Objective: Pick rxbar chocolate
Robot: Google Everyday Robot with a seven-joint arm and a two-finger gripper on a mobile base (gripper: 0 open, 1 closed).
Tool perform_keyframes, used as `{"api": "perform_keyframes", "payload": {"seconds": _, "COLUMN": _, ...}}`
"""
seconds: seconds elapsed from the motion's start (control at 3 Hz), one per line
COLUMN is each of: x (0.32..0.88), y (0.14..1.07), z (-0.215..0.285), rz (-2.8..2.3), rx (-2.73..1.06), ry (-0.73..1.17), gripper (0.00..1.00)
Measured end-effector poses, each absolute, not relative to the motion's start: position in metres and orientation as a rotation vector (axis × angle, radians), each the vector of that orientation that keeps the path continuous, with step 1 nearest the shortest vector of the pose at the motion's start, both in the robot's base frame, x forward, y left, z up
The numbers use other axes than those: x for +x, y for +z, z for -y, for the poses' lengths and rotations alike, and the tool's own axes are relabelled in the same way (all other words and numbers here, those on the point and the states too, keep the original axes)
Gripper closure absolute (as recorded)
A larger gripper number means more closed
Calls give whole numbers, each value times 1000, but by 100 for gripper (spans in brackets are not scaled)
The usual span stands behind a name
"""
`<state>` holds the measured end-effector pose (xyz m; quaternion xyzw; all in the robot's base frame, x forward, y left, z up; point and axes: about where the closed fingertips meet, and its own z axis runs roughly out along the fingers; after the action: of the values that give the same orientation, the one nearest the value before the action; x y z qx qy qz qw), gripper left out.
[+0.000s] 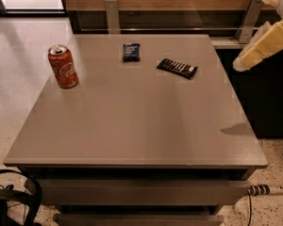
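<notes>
The chocolate bar (177, 68) is long, flat and thin. It has a black wrapper with a row of white letters on it. It lies flat on the gray table (132, 126), in the upper middle of the frame, a bit to the right, and it is turned a little slantwise. A small dark blue packet (131, 52) lies near it on the left, and a red can (63, 66) stands farther left. The gripper (253, 52) is pale yellow and sits at the upper right edge of the frame. It hangs past the table's right side, well apart from the bar and not touching it. It slants down toward the left. Its grip stands fully open.
</notes>
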<state>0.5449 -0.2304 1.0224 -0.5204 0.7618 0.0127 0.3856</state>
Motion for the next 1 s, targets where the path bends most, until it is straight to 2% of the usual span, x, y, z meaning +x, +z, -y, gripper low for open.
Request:
{"api": "perform_keyframes", "payload": {"seconds": 0.33, "x": 583, "y": 1017, "z": 230, "rz": -1882, "rx": -1218, "ry": 139, "gripper": 0}}
{"api": "perform_keyframes", "payload": {"seconds": 1.0, "x": 617, "y": 992, "z": 240, "rz": -1877, "rx": -1111, "ry": 208, "gripper": 0}}
